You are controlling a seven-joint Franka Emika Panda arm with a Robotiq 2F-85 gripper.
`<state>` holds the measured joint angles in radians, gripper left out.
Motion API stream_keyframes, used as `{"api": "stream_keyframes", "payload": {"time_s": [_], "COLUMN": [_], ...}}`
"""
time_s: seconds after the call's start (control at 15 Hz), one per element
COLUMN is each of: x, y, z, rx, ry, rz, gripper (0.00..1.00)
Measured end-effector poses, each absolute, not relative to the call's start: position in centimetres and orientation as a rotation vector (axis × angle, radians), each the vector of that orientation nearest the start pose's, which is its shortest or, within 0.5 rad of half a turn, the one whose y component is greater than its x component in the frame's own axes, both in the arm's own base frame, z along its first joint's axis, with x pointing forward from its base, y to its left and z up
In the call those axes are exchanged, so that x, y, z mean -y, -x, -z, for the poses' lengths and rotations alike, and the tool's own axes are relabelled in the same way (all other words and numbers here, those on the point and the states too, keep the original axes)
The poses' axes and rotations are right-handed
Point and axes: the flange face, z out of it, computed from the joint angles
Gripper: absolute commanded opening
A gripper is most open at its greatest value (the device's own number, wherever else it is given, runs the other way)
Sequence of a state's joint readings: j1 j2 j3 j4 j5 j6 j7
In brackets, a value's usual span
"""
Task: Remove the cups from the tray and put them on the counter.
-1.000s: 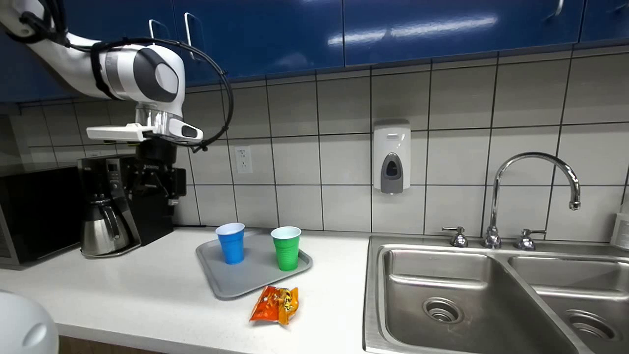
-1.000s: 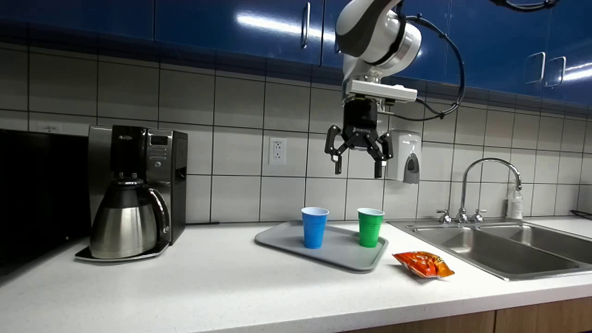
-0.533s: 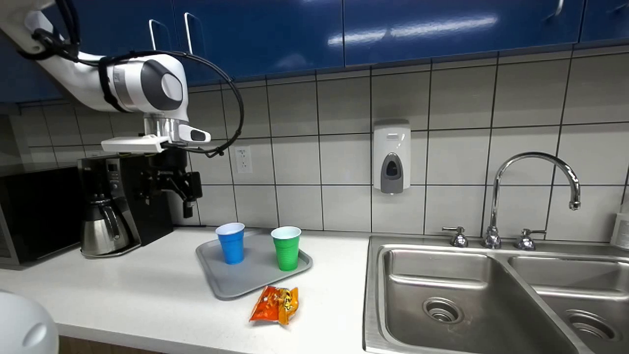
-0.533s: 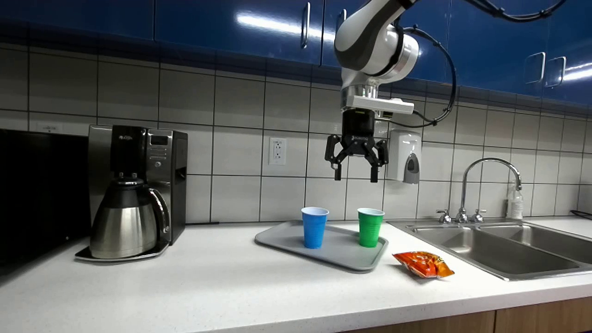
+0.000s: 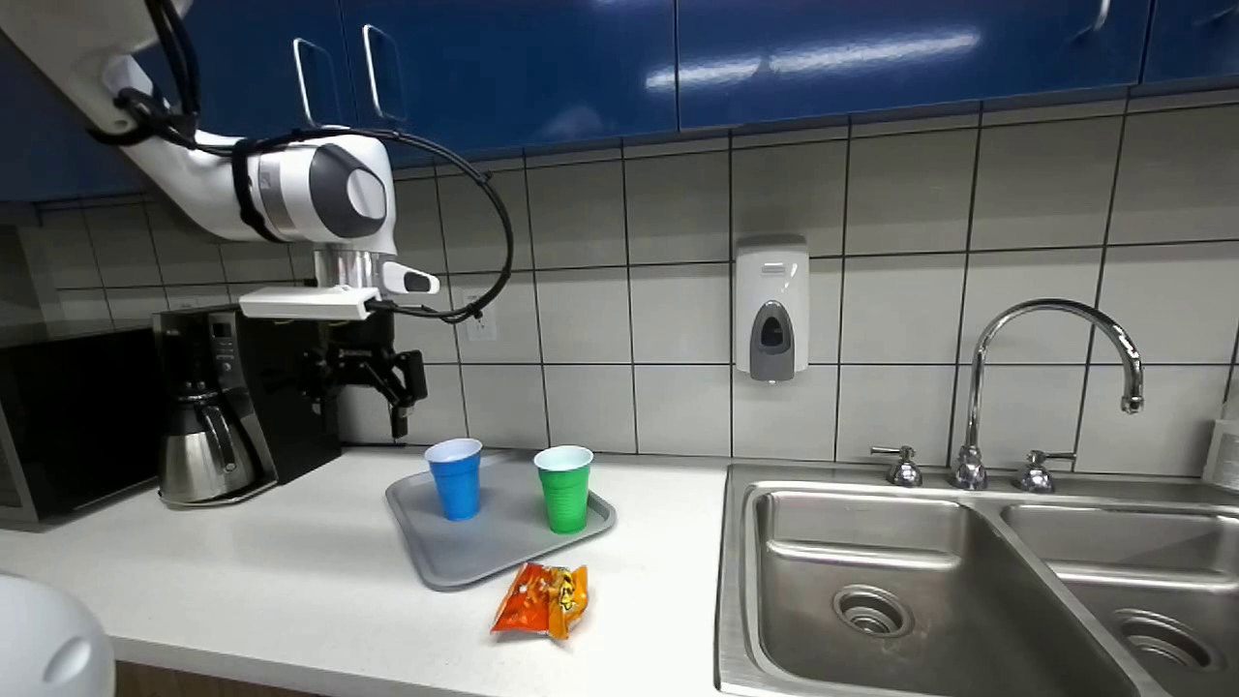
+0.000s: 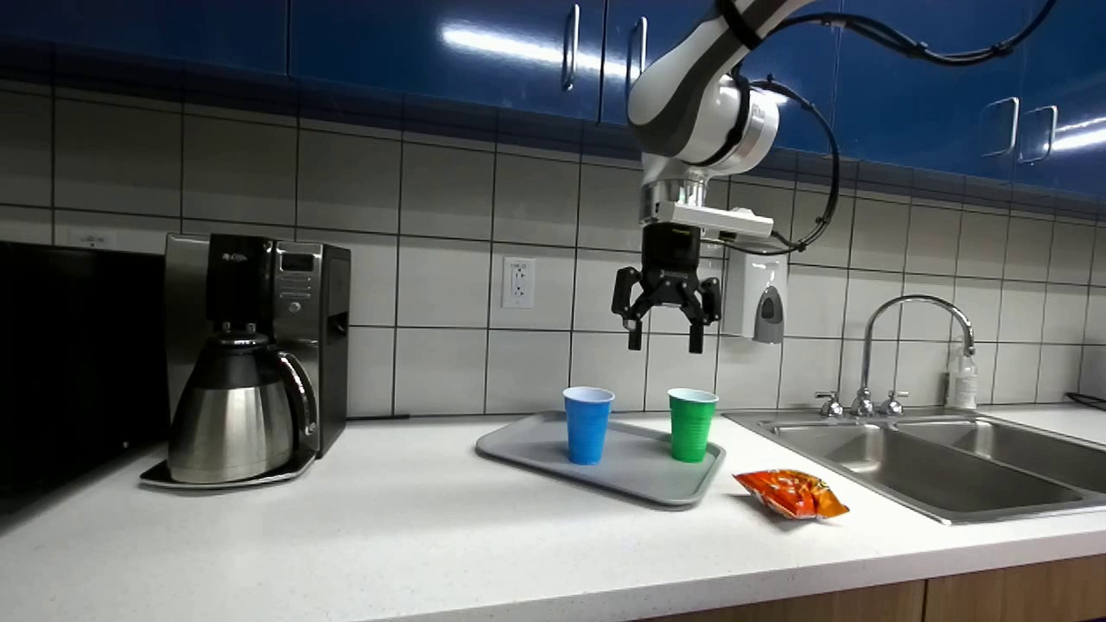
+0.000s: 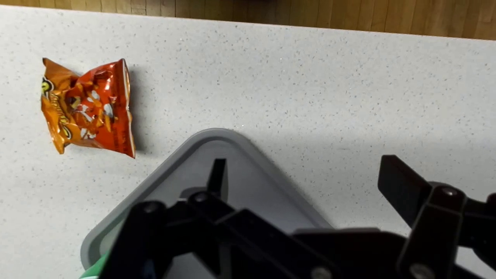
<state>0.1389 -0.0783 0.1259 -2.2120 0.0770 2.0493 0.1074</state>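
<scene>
Both cups stand upright on the grey tray (image 6: 644, 479). In an exterior view the blue cup (image 6: 587, 432) is left of the green cup (image 6: 691, 432), with bare tray between them. My gripper (image 6: 665, 339) hangs above the cups' rims, apart from both, jaws wide and nothing between them. In the wrist view the gripper (image 7: 304, 162) spans the tray's rounded corner and part of the white counter (image 7: 310, 85). Only a sliver of the green cup (image 7: 96, 267) shows at the lower left there; the blue cup is out of that view.
An orange snack packet (image 6: 793, 495) lies on the counter beside the tray. A coffee maker (image 6: 259, 363) stands at the left and a steel sink (image 5: 861, 561) at the right. A soap dispenser (image 5: 771, 310) and blue cabinets (image 5: 542, 68) are on the wall.
My gripper has come down toward the cups; in an exterior view it has also shifted right. Its jaws stay wide. Cups, tray and packet have not moved.
</scene>
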Motion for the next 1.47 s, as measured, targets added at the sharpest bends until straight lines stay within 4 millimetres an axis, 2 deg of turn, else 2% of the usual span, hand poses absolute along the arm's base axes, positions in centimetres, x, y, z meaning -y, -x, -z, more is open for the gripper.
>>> {"api": "stream_keyframes", "payload": {"time_s": [1.47], "x": [-14.8], "y": [-56.6], "z": [-35.9], "rx": [0.575], "ry": [3.109], "rz": [-0.075], "gripper": [1.0]}}
